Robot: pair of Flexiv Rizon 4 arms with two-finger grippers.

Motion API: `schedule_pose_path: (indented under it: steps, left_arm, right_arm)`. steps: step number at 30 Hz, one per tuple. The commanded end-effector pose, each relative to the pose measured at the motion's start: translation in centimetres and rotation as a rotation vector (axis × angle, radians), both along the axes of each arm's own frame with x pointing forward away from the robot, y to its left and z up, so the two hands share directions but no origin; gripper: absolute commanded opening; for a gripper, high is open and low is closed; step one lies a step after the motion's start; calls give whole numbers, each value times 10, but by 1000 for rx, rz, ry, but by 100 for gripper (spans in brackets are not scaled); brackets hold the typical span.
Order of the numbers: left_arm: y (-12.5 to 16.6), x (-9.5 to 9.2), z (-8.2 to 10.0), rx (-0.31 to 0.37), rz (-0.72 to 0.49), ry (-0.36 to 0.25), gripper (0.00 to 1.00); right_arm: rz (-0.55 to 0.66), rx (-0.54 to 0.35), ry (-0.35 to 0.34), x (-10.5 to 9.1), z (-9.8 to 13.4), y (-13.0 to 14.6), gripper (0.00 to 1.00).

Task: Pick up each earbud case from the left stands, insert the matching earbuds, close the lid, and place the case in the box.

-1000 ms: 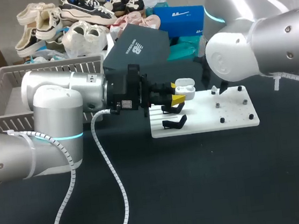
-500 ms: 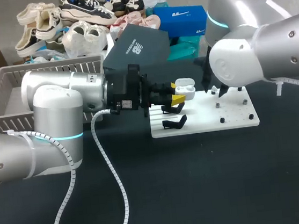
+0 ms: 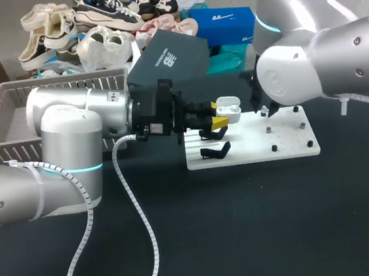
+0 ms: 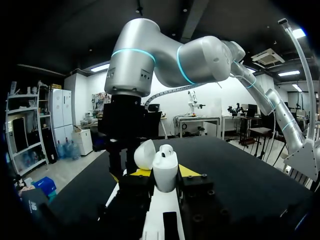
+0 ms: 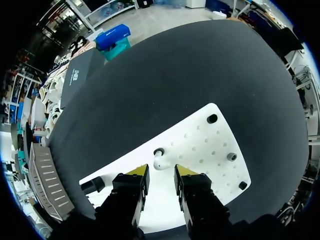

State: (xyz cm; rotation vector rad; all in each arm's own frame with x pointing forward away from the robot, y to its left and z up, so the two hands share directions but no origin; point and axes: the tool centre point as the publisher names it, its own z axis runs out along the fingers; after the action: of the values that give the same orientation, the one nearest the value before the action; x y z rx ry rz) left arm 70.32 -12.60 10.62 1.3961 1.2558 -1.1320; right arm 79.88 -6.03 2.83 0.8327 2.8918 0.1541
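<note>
An open white earbud case (image 3: 228,110) hangs above the left end of the white board (image 3: 292,146), and my left gripper (image 3: 220,116) is shut on it. In the left wrist view the case (image 4: 165,172) stands upright between the yellow tips, lid (image 4: 145,154) tipped back, with a white earbud (image 4: 166,149) showing at its top. My right gripper (image 5: 161,172) points down at the board (image 5: 210,150), its fingers a little apart. A loose white earbud (image 5: 160,161) lies just ahead of the gap, beside a black peg (image 5: 159,151), touching neither finger. In the head view the right wrist (image 3: 294,75) hides part of that gripper.
Two black stands (image 3: 215,151) sit on the board's left part, and small black pegs (image 3: 274,148) dot its right part. A grey basket (image 3: 8,111) stands at the far left. A dark shoebox (image 3: 169,60), a blue box (image 3: 221,22) and shoes crowd the back.
My right arm has hardly moved over the board, and its fingers have drawn closer together. The left arm and the case have kept still.
</note>
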Motion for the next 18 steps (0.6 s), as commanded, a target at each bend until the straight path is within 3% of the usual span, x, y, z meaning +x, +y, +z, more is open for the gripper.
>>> schedule_pose_path:
  steps: [1,10,14,15,18]
  left_arm:
    - [-1,2,-1,-1,-3,0,0]
    - [-1,2,-1,-1,-3,0,0]
    - [-1,2,-1,-1,-3,0,0]
    - [-1,2,-1,-1,-3,0,0]
    - [-1,2,-1,-1,-3,0,0]
  right_arm:
    - [1,-4,10,3,-2,1,31]
    - [4,-7,14,5,-4,1,27]
    - [4,-9,15,6,-5,0,14]
    - [4,-8,16,6,-5,0,2]
    - [7,-7,15,6,-5,0,0]
